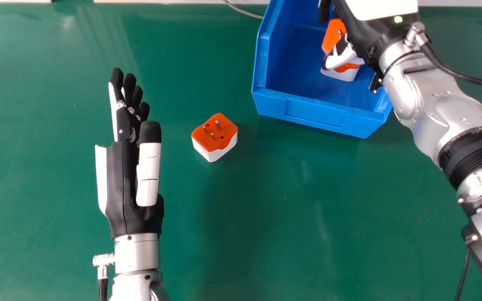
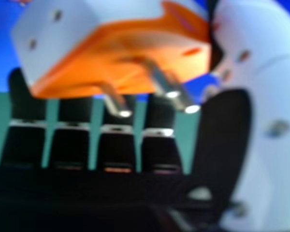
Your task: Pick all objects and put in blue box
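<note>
Placing step, seemingly: right hand (image 1: 360, 35) over blue box (image 1: 316, 109), fingers clamped on held adapter (image 1: 332, 36) — boxed adapter (image 1: 341, 75) below. Left hand (image 1: 117, 179): fingers straight. Next: release inside, then fetch loose adapter (image 1: 214, 133) from tabletop (image 1: 241, 234).

Silver forearms (image 1: 450, 113), black trailing cables (image 1: 467, 77)
</note>
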`<action>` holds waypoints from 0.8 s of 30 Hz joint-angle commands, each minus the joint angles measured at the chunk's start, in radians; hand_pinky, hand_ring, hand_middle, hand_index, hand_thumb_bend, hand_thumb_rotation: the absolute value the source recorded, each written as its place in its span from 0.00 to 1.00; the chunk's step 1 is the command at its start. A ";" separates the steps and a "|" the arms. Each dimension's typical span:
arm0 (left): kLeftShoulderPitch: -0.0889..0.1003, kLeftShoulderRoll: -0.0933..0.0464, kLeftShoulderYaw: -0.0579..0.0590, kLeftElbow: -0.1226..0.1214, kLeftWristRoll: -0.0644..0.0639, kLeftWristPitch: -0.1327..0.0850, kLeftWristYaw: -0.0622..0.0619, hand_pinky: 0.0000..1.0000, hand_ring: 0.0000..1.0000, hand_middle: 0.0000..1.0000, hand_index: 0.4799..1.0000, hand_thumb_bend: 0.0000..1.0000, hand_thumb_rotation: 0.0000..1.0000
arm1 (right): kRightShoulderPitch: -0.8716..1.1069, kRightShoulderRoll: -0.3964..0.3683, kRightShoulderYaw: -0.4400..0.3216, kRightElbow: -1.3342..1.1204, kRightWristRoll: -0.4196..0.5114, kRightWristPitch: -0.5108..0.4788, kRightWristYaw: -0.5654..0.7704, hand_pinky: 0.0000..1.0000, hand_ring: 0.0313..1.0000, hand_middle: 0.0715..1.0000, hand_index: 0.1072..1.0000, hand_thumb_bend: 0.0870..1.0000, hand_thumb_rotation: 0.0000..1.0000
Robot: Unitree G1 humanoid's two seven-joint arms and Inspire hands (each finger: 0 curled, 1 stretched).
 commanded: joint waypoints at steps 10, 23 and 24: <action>0.012 -0.036 -0.006 -0.025 0.001 -0.018 -0.011 1.00 1.00 1.00 1.00 0.83 0.89 | 0.005 -0.035 -0.007 -0.112 0.011 0.033 0.034 0.74 0.77 0.80 0.80 0.82 0.32; 0.029 -0.040 -0.005 -0.035 -0.001 -0.021 -0.008 1.00 1.00 1.00 1.00 0.83 0.88 | 0.087 -0.037 -0.017 -0.277 0.001 0.104 0.037 0.91 0.93 0.94 0.94 0.94 0.47; 0.033 -0.040 -0.006 -0.038 -0.001 -0.021 -0.009 1.00 1.00 1.00 1.00 0.84 0.88 | 0.116 -0.040 -0.028 -0.335 0.006 0.119 0.047 0.93 0.94 0.95 0.95 0.95 0.50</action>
